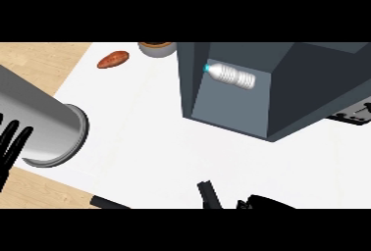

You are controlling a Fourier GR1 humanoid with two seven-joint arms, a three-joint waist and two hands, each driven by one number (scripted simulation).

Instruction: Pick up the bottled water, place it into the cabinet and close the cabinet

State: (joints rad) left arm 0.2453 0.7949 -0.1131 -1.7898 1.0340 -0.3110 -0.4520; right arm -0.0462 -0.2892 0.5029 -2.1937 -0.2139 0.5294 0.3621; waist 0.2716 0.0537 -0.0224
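bottled water [232, 76]: already lying on its side inside the cabinet [290, 93], cap pointing toward the left wall, nothing of mine touching it.
cabinet: dark grey box on the white table [152, 127], open side facing me so I can see right in; can't make out a door.
left hand [13, 144]: at the left edge, fingers straight and spread, holding nothing, just beside the grey cylinder [39, 122] standing upright.
right hand [264, 202]: down at the bottom edge, only bits of it show, so can't tell if it's open or curled.
other stuff: brown sweet potato-looking thing [113, 59] and a small light grey plant pot with a brown rim [156, 48] at the far edge of the table.
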